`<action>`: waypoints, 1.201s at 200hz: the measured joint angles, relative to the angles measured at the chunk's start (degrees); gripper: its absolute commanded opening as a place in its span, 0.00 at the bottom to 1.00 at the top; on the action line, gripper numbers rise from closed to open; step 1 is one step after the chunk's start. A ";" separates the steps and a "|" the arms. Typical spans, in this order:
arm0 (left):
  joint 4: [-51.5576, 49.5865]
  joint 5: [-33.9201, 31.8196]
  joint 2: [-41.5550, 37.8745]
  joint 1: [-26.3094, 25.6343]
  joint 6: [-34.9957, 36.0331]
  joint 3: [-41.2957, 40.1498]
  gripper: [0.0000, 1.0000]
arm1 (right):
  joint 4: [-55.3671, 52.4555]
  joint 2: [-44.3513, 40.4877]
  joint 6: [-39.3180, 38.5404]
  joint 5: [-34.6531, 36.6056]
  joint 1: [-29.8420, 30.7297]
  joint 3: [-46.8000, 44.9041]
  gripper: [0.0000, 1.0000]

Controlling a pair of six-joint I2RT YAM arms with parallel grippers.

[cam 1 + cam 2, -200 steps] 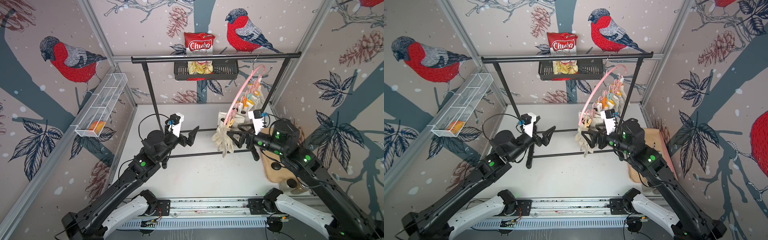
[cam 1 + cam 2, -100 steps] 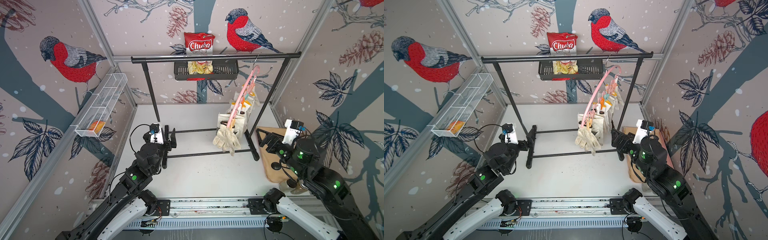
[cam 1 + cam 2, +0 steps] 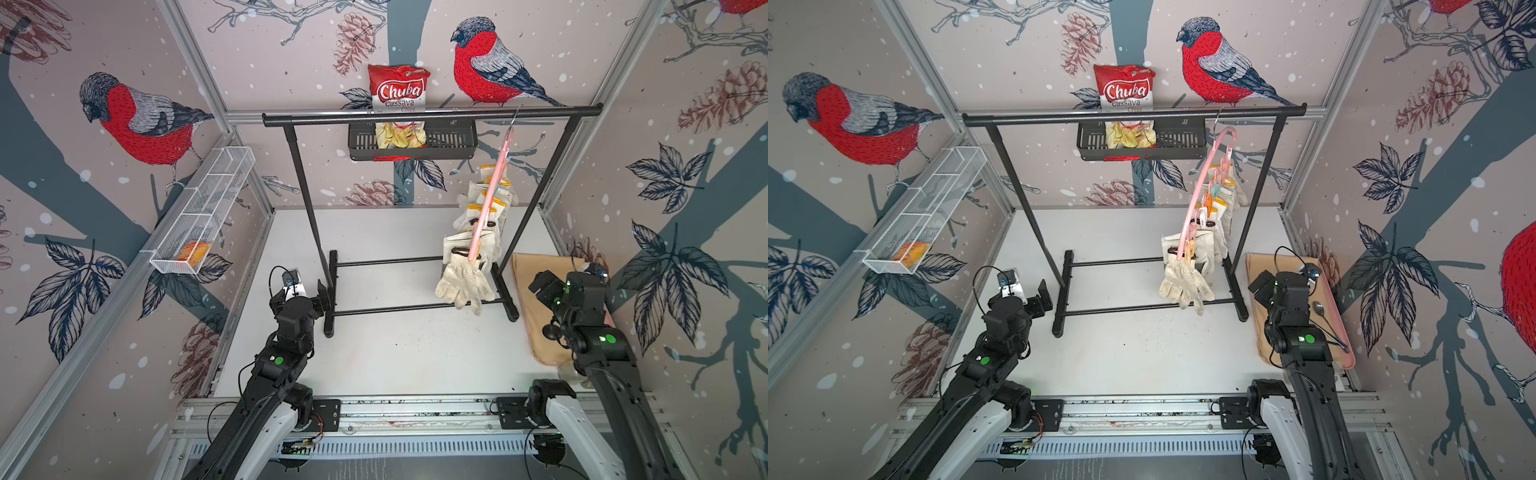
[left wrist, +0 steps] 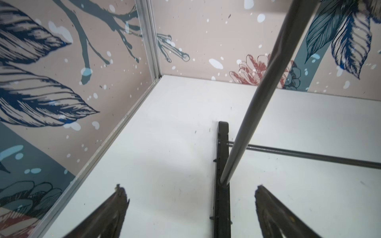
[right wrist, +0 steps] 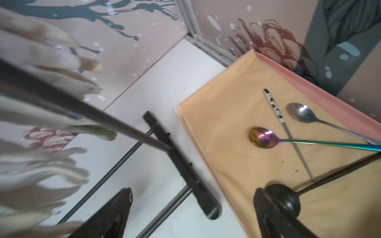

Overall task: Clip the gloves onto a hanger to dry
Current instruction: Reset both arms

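Observation:
Several off-white gloves (image 3: 465,282) hang clipped in a row on the pink hanger (image 3: 490,195), which hooks over the right end of the black rack's top bar; both top views show them (image 3: 1183,282) and the hanger (image 3: 1200,195). My left gripper (image 3: 322,296) is open and empty by the rack's left foot, far from the gloves. My right gripper (image 3: 540,286) is open and empty just right of the rack's right foot. In the left wrist view the left gripper (image 4: 190,188) frames bare table and the rack foot. In the right wrist view, blurred gloves (image 5: 41,177) hang beside the right gripper (image 5: 193,191).
The black garment rack (image 3: 432,114) spans the table, with a black basket (image 3: 453,143) holding a chip bag (image 3: 399,91) behind it. A white wire shelf (image 3: 203,216) is on the left wall. A beige-lined pink tray (image 5: 226,103) with spoons (image 5: 261,137) lies at the right.
Both arms have pulled back toward the front, away from the hanger. The right gripper has left the gloves. The hanger has swung back and now hangs nearly edge-on.

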 measured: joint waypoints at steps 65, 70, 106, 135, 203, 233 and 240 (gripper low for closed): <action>15.37 0.61 5.03 3.50 2.86 -9.18 0.95 | 29.88 6.27 -12.94 -8.79 -4.02 -16.04 0.91; 16.48 0.61 6.08 3.69 2.97 -9.33 0.95 | 31.98 6.62 -14.40 -9.68 -3.89 -17.11 0.91; 27.82 0.70 12.92 4.61 4.90 -10.99 0.96 | 49.11 7.28 -23.58 -15.08 -1.55 -25.90 0.92; 38.56 0.94 20.11 5.46 6.34 -12.50 0.95 | 62.16 9.03 -27.26 -16.00 0.17 -31.87 0.92; 58.60 6.99 38.36 8.81 7.04 -12.07 0.96 | 84.30 25.59 -27.39 -12.90 3.61 -34.51 0.92; 61.96 8.66 44.78 9.25 8.13 -8.55 0.96 | 90.09 33.77 -29.29 -11.65 4.22 -31.10 0.91; 62.73 9.31 45.86 9.25 9.05 -7.78 0.96 | 90.73 35.36 -30.23 -11.72 4.39 -29.99 0.91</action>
